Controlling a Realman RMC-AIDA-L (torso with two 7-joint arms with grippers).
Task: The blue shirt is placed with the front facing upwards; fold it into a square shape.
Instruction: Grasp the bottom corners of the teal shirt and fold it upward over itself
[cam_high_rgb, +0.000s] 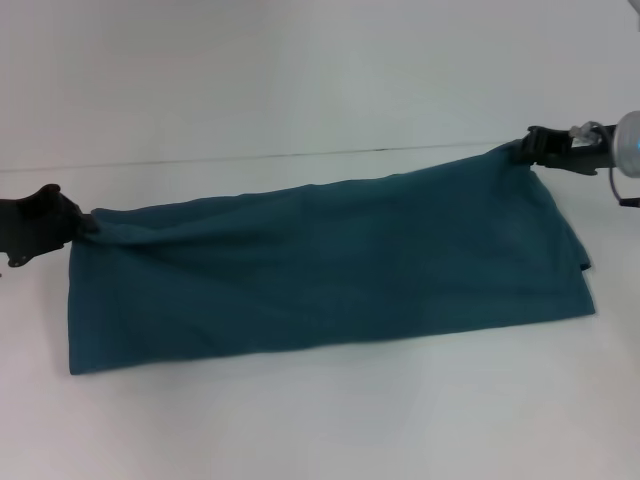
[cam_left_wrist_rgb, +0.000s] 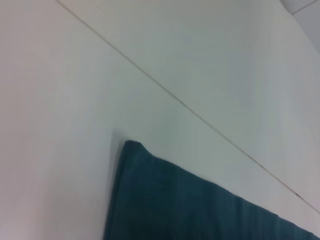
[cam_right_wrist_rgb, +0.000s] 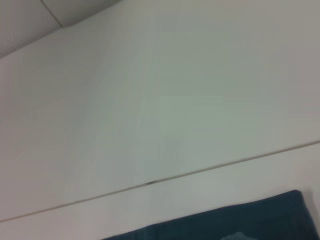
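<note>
Left tool and right tool pinch blue shirt's far corners.

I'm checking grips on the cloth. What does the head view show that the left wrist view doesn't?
Only the head view shows the left gripper and right gripper pinching the far corners of the dark teal-blue folded shirt. The left wrist view shows one shirt corner close up. Both show the shirt lying on the white table.

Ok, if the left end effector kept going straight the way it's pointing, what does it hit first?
The blue shirt it already grips; the left end effector points along the cloth toward the right end effector. Depth is uncertain.
</note>
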